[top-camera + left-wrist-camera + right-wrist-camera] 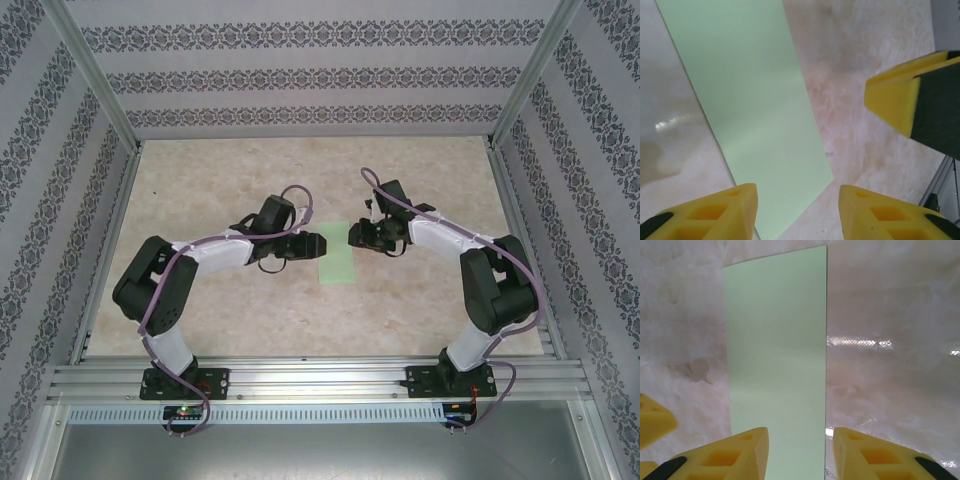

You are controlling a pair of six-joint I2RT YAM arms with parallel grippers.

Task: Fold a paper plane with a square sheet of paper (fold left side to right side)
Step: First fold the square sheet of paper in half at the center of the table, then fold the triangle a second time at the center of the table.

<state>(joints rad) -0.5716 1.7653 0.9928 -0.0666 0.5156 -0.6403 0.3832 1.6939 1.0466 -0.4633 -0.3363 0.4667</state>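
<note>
sheet of paper (337, 266) flat mid-bench (200, 200), narrow strip, looks folded in half. left gripper (318, 243) and right gripper (352, 236) hover over far end, jaws part-open, holding nothing. tip imo: press along crease slowly, keep edges lined up. bench pale, marbled, glossy, so paper may slide. patterned walls (320, 80) all round.

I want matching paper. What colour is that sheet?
The paper is pale mint green, clearest in the right wrist view.
</note>
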